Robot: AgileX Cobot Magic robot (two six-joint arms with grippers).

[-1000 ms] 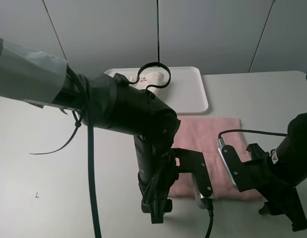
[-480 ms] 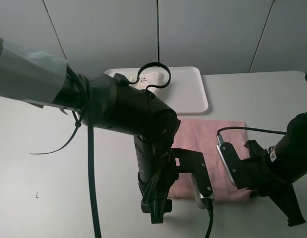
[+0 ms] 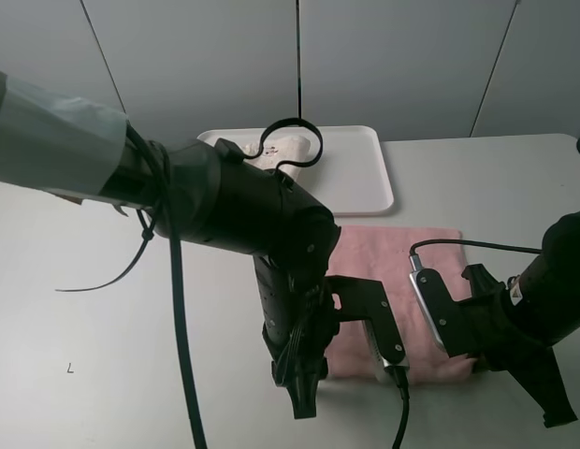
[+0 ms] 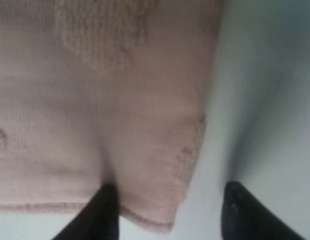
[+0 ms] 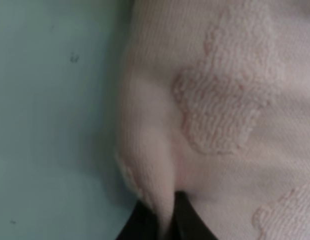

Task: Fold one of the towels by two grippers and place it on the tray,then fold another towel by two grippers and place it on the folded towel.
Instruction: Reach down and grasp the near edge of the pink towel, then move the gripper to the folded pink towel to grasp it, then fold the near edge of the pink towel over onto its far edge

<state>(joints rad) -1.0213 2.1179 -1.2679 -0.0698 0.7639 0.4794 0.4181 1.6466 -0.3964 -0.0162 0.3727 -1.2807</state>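
Here, white table [image 3: 84, 318], grey wall [image 3: 206, 65], left fingers [image 4: 97, 216] spread, right fingers [image 5: 190, 226] pinching pink towel [image 3: 384, 254]

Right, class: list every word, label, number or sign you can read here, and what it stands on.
No readable text anywhere.
The table: tiny dark mark, too small to read.
The folded towel in the tray: reddish specks, too small to read.
The pink towel: none.

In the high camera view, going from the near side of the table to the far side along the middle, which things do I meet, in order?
pink towel → white tray → grey wall
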